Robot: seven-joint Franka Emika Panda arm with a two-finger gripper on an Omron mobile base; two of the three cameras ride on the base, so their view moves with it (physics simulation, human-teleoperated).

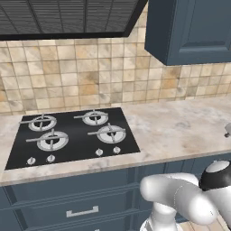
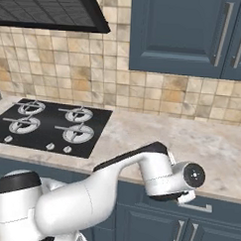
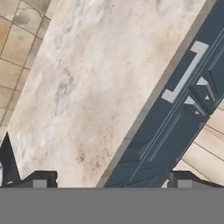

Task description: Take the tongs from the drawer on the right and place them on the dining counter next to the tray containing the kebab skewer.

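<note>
Below the gripper (image 3: 109,180), whose fingers stand wide apart with nothing between them, sits the drawer (image 3: 175,94). It is flat, dark blue and closed, with a shiny silver bar handle (image 3: 185,71). Beside it lies the worktop (image 3: 100,83), smooth beige stone with cloudy marks.

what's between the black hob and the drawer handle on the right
Bare beige stone worktop lies between the hob and the silver drawer handle, then the worktop's front edge, in the right base view.

Arm (image 2: 89,195) showing glossy white rounded shells; dark caps sitting at joints; gripper (image 3: 109,179) fingertips looking small, dark, blocky.
</note>
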